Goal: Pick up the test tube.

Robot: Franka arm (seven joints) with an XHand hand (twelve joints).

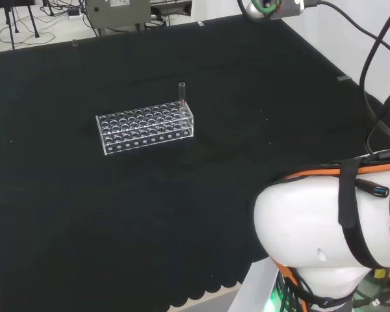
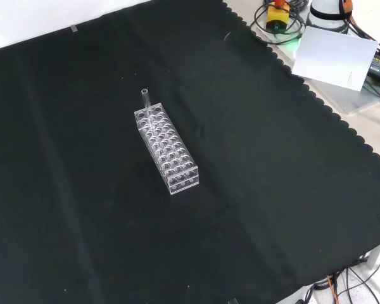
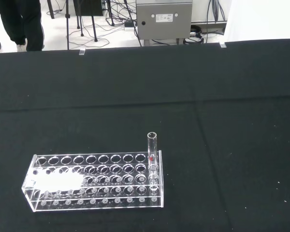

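Test tube stands upright in the middle hole of an end row of a clear plastic rack on the black cloth, untouched and apart from the robot. Ordered by size, the scene runs as follows.

Black cloth covers most of the bench, its scalloped edge showing along the near side in the head view and along the right side in the front view. A white arm link, crossed by black straps and orange trim, rises well to the right of the rack in the head view. A grey metal box sits on the floor past the far edge of the cloth, well behind the rack in the wrist view, among cables and stand legs.

The rack lies near the middle of the cloth, a long clear block pierced by rows of round holes. In the front view the rack runs lengthwise away from the camera, and the test tube rises from the middle of its far end row. In the wrist view the test tube sits in the middle of the rack's end row, its open mouth well above the rack's top plate, with a small red mark on its wall.

Whether the hand's fingers are released or clenched, I cannot tell.
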